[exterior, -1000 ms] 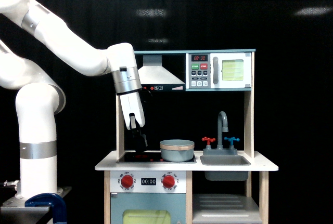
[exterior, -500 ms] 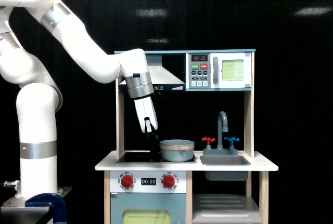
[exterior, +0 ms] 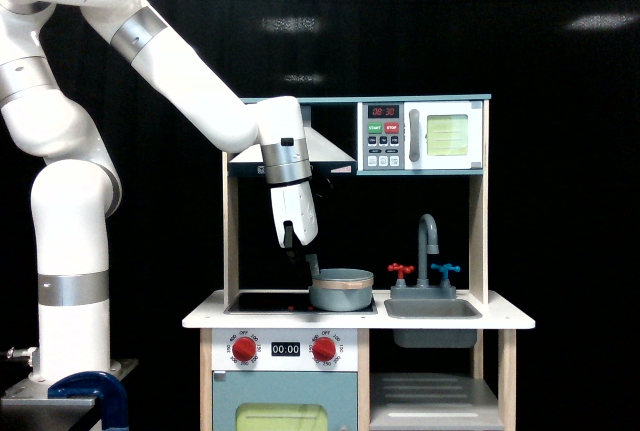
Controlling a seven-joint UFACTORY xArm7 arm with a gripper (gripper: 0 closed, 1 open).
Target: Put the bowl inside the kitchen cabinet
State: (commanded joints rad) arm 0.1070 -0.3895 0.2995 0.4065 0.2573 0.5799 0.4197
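Observation:
The grey-blue bowl (exterior: 342, 293) with a tan rim stands upright on the right side of the black stovetop (exterior: 262, 303), beside the sink. My gripper (exterior: 311, 267) points down at the bowl's left rim, its dark fingers right at the rim's edge. From this side view the gap between the fingers does not show, nor whether they touch the bowl. The kitchen cabinet (exterior: 430, 398) is the doorless compartment below the sink, at the exterior view's lower right, with a pale grey shelf board.
The grey sink basin (exterior: 432, 309) with faucet (exterior: 429, 239) lies right of the bowl. A range hood (exterior: 325, 149) hangs behind my wrist and the microwave (exterior: 447, 135) sits above the sink. The blue oven door (exterior: 285, 413) is under the stove. Wooden posts frame the kitchen.
My arm has swung toward the exterior view's right across the stovetop. The gripper went from the stove's left edge to the bowl's left rim. The bowl has not moved.

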